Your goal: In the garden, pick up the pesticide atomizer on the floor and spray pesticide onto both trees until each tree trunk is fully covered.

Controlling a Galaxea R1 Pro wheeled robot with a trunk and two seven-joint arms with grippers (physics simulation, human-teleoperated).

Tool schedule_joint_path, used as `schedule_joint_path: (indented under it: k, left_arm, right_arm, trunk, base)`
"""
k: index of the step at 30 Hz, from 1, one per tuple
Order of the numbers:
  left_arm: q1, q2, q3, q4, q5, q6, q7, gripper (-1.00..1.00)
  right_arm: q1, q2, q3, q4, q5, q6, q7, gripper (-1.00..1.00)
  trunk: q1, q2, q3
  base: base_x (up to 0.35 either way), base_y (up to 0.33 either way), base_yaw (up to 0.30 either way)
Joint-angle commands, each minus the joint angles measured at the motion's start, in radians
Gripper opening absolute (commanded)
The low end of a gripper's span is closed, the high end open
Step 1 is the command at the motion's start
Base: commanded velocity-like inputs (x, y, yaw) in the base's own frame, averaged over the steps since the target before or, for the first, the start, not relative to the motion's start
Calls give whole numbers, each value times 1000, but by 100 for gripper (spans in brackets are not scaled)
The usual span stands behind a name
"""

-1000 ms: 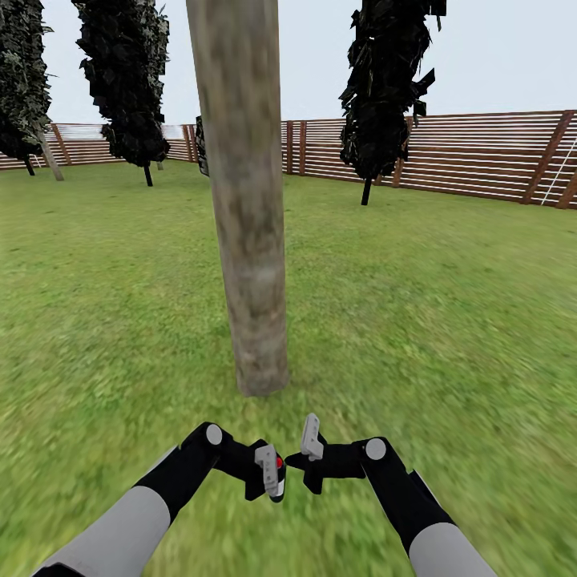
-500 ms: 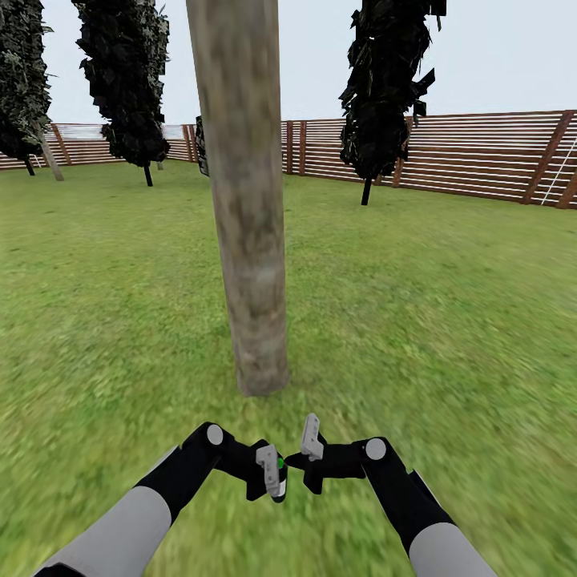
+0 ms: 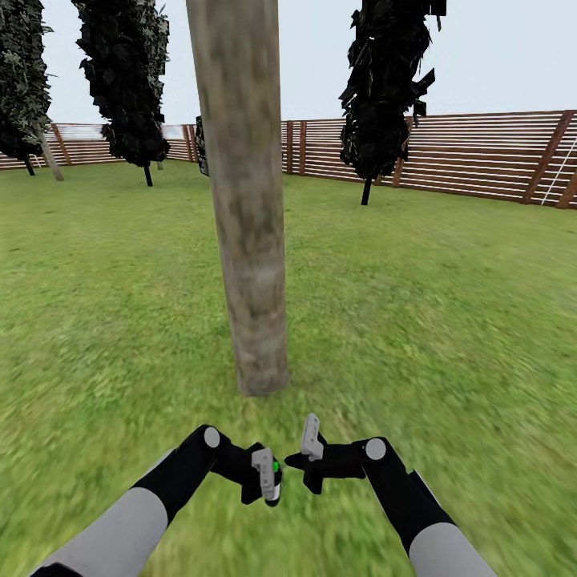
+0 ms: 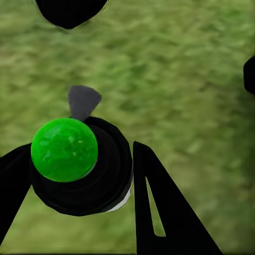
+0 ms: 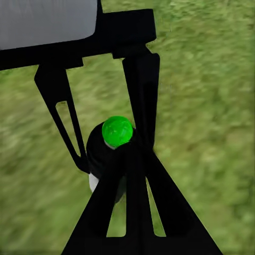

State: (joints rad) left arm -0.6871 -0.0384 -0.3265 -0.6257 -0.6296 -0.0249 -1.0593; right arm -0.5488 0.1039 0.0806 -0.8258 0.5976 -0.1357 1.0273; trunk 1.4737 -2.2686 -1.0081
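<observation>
A thick mottled grey-brown tree trunk (image 3: 248,240) rises from the grass straight ahead, its crown cut off by the frame's upper edge. My left gripper (image 3: 268,474) hangs low in front of the trunk base, shut on the pesticide atomizer (image 3: 275,471), a tiny black bottle whose tip now glows green. That green tip shows large on the atomizer (image 4: 79,164) in the left wrist view, between the two black fingers. My right gripper (image 3: 311,437) hovers just to the right of it, shut and holding nothing. In the right wrist view, the atomizer (image 5: 114,141) sits just beyond the right gripper (image 5: 130,151).
Green lawn (image 3: 433,320) spreads all around. Dark cypress-like trees (image 3: 385,88) stand at the back, another (image 3: 128,80) to the left. A thin pale trunk (image 3: 50,156) leans at far left. A reddish slatted fence (image 3: 481,156) closes the far side.
The atomizer's tip has turned from red to green. My left gripper has shifted slightly to the left with the bottle. The right arm and the camera stay as they were.
</observation>
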Motion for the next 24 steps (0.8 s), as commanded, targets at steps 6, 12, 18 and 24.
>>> schedule_joint_path:
  k: [6,12,18,24]
  left_arm:
    - [3,24,9,0,-79,4,-2,-100]
    - [8,132,16,0,-89,7,0,-100]
    - [11,260,35,8,-82,4,-3,-100]
    - [11,303,235,53,-81,-5,35,-100]
  right_arm:
    - [0,0,-1,-1,10,-10,2,-100]
    - [0,0,-1,0,10,-11,2,-100]
    - [0,-6,-2,1,10,-13,3,100]
    - [2,-25,-9,44,9,-16,-8,100]
  trunk:
    - [0,0,-1]
    - [0,0,-1]
    - [0,0,-1]
    - [0,0,-1]
  base:
    - [0,0,0]
    - [0,0,0]
    - [0,0,0]
    - [0,0,0]
